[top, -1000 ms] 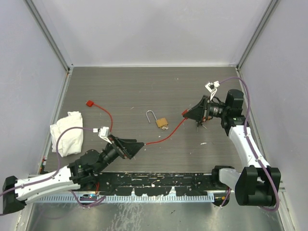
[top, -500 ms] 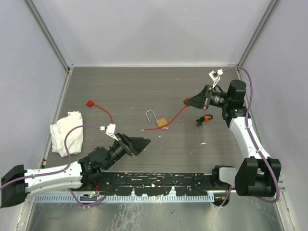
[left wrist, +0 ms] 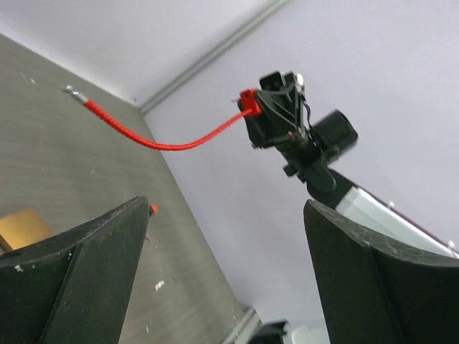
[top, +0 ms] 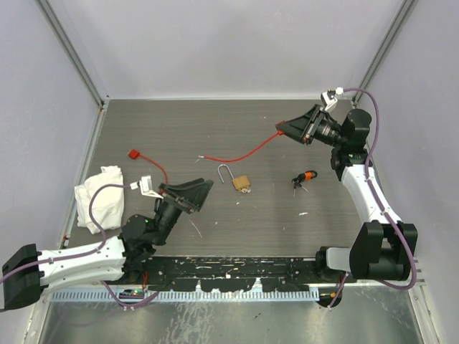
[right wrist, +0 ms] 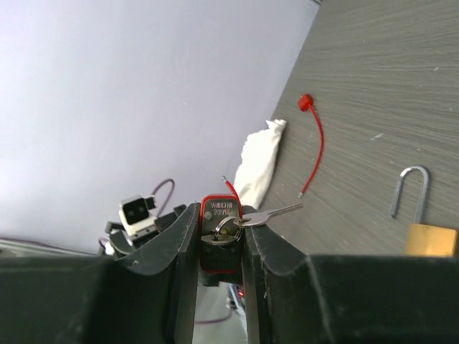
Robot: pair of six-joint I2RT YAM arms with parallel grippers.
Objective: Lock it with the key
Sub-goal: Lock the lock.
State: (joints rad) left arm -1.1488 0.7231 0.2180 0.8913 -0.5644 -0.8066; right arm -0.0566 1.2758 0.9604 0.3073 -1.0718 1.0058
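Note:
My right gripper (top: pixel 287 130) (right wrist: pixel 219 212) is raised at the back right, shut on the body of a red cable lock (right wrist: pixel 219 208) (top: pixel 278 131). A dark-headed key (right wrist: pixel 219 239) sits in the lock's face, and a silver key (right wrist: pixel 270 215) hangs from its ring. The lock's red cable (top: pixel 237 157) (left wrist: pixel 165 143) arcs left, its bare end (top: pixel 201 158) loose in the air. My left gripper (top: pixel 192 192) (left wrist: pixel 226 208) is open near the front left, tilted upward and holding nothing. It faces the right gripper (left wrist: pixel 276 118).
A brass padlock (top: pixel 241 183) (right wrist: pixel 430 240) with its shackle open lies mid-table. A small bunch of keys with an orange piece (top: pixel 305 177) lies to its right. A second red cable lock (top: pixel 133 153) (right wrist: pixel 306 102) and a white cloth (top: pixel 100 197) (right wrist: pixel 258 154) are at the left.
The right gripper has lifted the red lock up and toward the back. The cable's free end swung away from the left gripper, off the table. The left gripper tilted up and rose toward the back.

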